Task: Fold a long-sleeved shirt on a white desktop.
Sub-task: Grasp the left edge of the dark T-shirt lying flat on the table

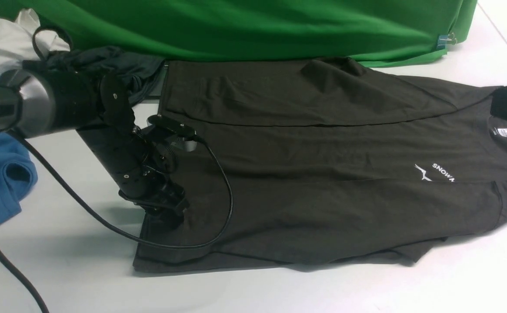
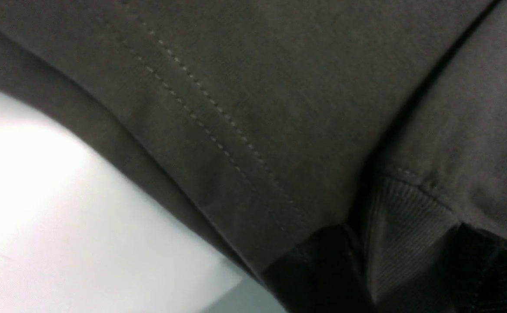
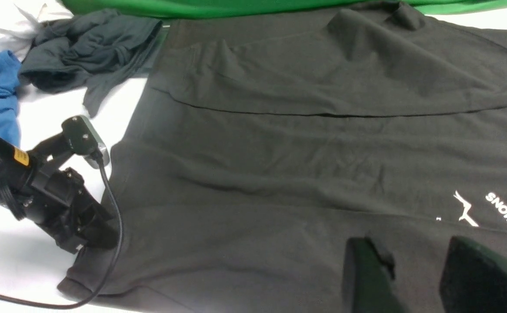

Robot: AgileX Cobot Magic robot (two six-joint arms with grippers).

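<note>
The long-sleeved shirt [image 1: 323,174] lies flat and sideways on the white desktop [image 1: 62,269], hem to the left, collar and white "SNOWA" lettering [image 1: 442,172] to the right. One sleeve is folded across the far side of the body. My left gripper [image 1: 166,213] presses down at the hem's near left corner. In the left wrist view its dark fingers [image 2: 318,269] have closed in on a bunched ribbed cuff [image 2: 403,234] beside the stitched hem [image 2: 218,130]. My right gripper [image 3: 412,248] hangs open high above the table, at the collar end, with nothing between its fingers.
A crumpled slate-grey garment [image 1: 105,65] and a blue garment [image 1: 1,174] lie left of the shirt, with white cloth [image 1: 1,43] behind them. A green backdrop [image 1: 253,26] drapes along the far edge. The left arm's black cable [image 1: 227,195] loops over the shirt.
</note>
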